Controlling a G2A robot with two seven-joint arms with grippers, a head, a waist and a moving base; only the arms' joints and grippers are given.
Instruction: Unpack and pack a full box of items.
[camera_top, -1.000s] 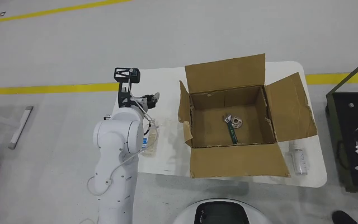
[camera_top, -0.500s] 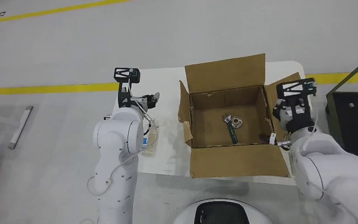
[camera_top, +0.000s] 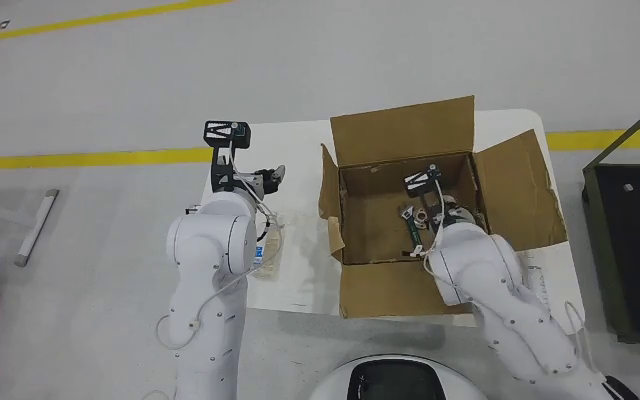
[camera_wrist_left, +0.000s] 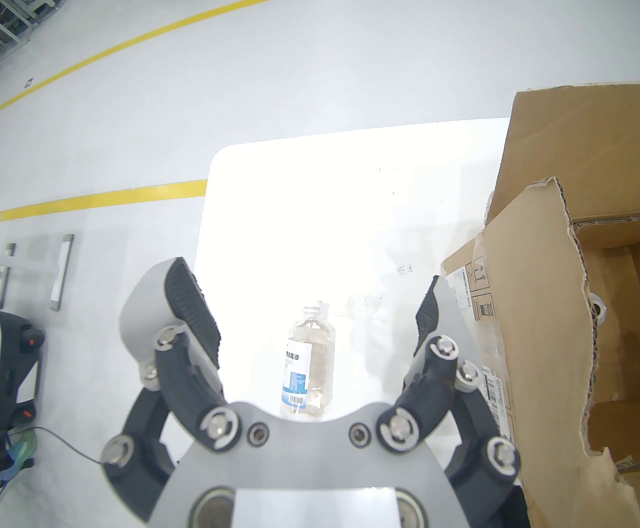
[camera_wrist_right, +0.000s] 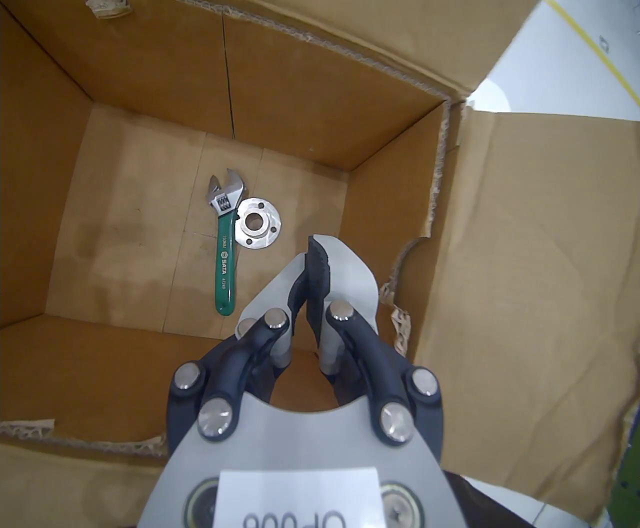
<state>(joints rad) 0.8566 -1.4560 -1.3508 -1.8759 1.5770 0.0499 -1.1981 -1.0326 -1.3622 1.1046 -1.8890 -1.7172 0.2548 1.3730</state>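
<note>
Though scuffed, white table (camera_top: 290, 150); grey floor (camera_top: 300, 60).

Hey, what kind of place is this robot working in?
Likely a factory or warehouse hall: wide grey floor with yellow lines, a white table, and a cardboard box holding a wrench.

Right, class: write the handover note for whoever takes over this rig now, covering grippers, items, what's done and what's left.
Left gripper: open, empty, above the bottle on the table beside the box.
Right gripper: shut, empty, over the open box's inside.
In the box: green-handled wrench and metal flange, side by side on its floor.
Done: bottle is out.
Left: take out wrench and flange, then repack.
</note>
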